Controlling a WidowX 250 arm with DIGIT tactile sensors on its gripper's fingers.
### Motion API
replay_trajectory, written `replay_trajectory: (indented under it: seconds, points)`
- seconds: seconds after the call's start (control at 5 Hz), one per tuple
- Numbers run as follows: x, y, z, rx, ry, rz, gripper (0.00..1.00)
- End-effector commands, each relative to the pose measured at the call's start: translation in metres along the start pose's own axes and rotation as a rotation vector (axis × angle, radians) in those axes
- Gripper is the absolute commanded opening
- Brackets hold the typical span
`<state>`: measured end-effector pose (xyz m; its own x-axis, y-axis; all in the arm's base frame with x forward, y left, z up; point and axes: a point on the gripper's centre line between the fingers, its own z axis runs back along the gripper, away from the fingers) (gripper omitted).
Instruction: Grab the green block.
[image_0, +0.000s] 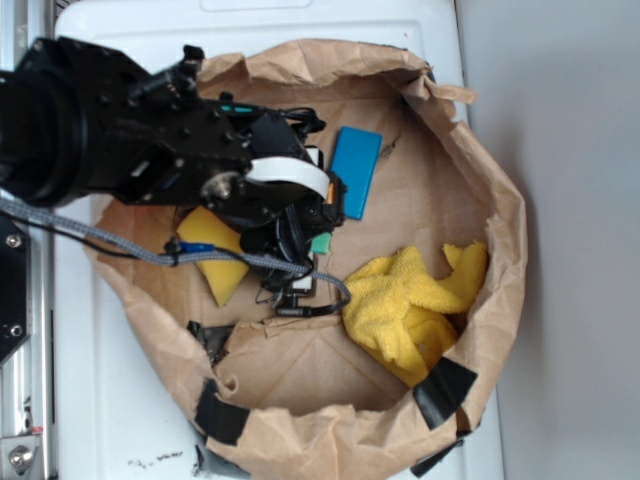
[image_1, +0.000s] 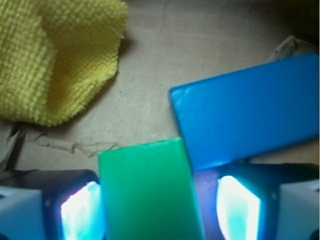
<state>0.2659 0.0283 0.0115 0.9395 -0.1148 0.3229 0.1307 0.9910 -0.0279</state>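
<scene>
The green block (image_1: 147, 195) is a flat smooth slab lying on brown paper, and it fills the space between my fingers in the wrist view. My gripper (image_1: 155, 205) is open and straddles it. The left pad (image_1: 80, 212) sits against the block's edge, while a narrow gap shows before the right pad (image_1: 237, 207). From the exterior view only a small green corner (image_0: 321, 243) peeks out under the black gripper (image_0: 305, 240).
A blue slab (image_1: 250, 110) (image_0: 356, 170) lies just beyond the block, touching its far right corner. A yellow cloth (image_0: 415, 300) (image_1: 55, 55) is bunched nearby. A yellow sponge wedge (image_0: 218, 255) sits under the arm. Crumpled paper walls (image_0: 490, 200) ring everything.
</scene>
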Motion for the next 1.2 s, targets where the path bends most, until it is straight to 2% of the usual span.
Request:
replay_trajectory:
  seconds: [0.0, 0.2, 0.4, 0.6, 0.8, 1.0]
  points:
    - [0.009, 0.005, 0.012, -0.055, 0.022, -0.017, 0.00]
    - [0.016, 0.008, 0.032, -0.101, 0.039, -0.006, 0.00]
    - [0.024, 0.014, 0.073, -0.170, 0.066, 0.031, 0.00]
    - [0.035, 0.019, 0.106, -0.124, 0.114, 0.093, 0.00]
    - [0.039, 0.017, 0.136, -0.066, 0.072, 0.130, 0.00]
    - [0.038, 0.014, 0.140, -0.055, 0.080, 0.101, 0.00]
